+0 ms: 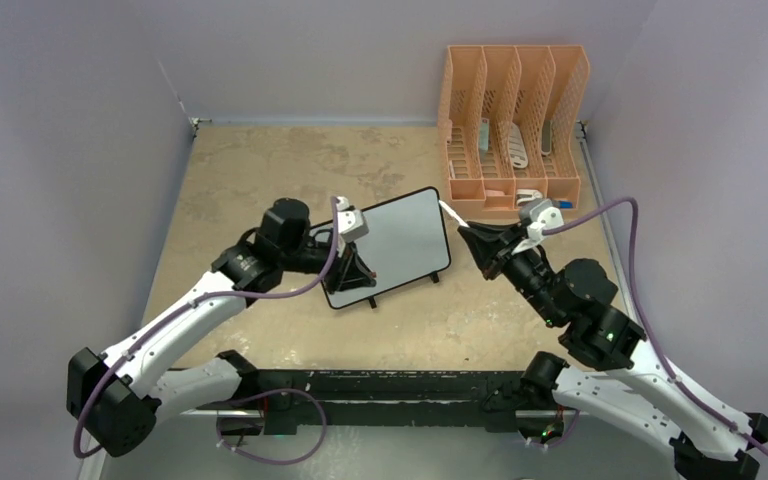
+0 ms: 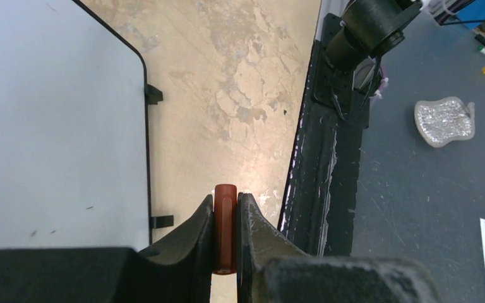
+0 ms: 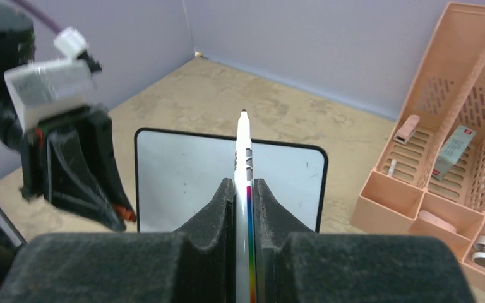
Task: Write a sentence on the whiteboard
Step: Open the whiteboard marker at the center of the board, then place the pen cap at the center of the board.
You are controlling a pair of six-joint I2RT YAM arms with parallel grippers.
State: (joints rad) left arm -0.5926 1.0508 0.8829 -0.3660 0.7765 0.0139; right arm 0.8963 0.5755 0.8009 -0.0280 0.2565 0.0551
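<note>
Lilac walls close in a mottled tan table, and at the centre of the top view we see the whiteboard, black-framed, turned slightly askew, with its small feet along its lower edge. Its face shows plain pale white in all three views.

The left gripper sits over the board's left part. In its wrist view, its jaws are clamped on a small red-brown cap, low at centre frame.

Just right of the board, the right gripper is pinched tight on a white marker with a rainbow stripe, its dark tip pointing toward the board's top edge.

We see a peach file organizer standing at the upper right.
</note>
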